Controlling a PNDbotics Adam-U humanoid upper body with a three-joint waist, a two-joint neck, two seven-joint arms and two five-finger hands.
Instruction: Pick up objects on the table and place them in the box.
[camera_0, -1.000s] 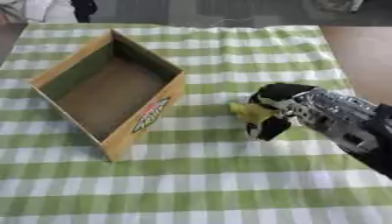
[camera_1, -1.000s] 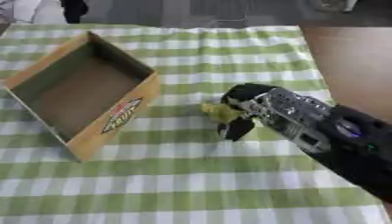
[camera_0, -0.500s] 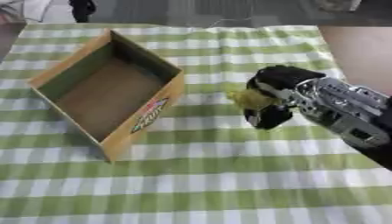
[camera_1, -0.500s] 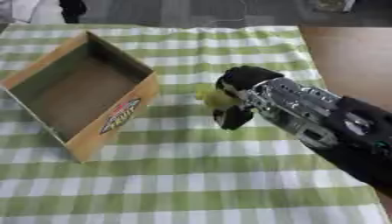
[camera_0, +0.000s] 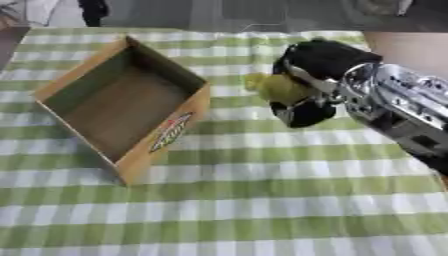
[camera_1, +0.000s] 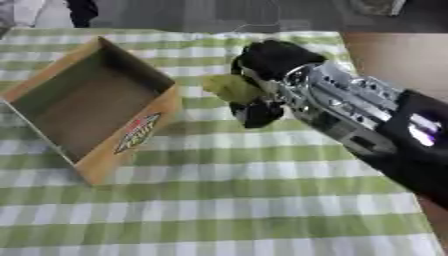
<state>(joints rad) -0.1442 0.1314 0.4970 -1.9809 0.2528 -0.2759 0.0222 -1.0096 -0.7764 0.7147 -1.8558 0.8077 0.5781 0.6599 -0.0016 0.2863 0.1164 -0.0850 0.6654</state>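
Right hand (camera_0: 311, 82) curled round lumpy yellow-green object (camera_0: 278, 88), open cardboard box (camera_0: 122, 107), checked cloth (camera_0: 262, 200)

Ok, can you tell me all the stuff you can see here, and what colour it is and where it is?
box: one, brown cardboard with a red and green logo on its side, open and empty, on the left part of the table.
tablecloth: one, green and white checks, covering the table.
table: one, brown, bare only at the right edge and the far left corner past the cloth.
yellow-green thing: one, small and roundish, held up off the cloth just right of the box.
right hand: one, black with a silver arm behind it, reaching in from the right, fingers curled round the yellow-green thing.
left hand: not in either view.
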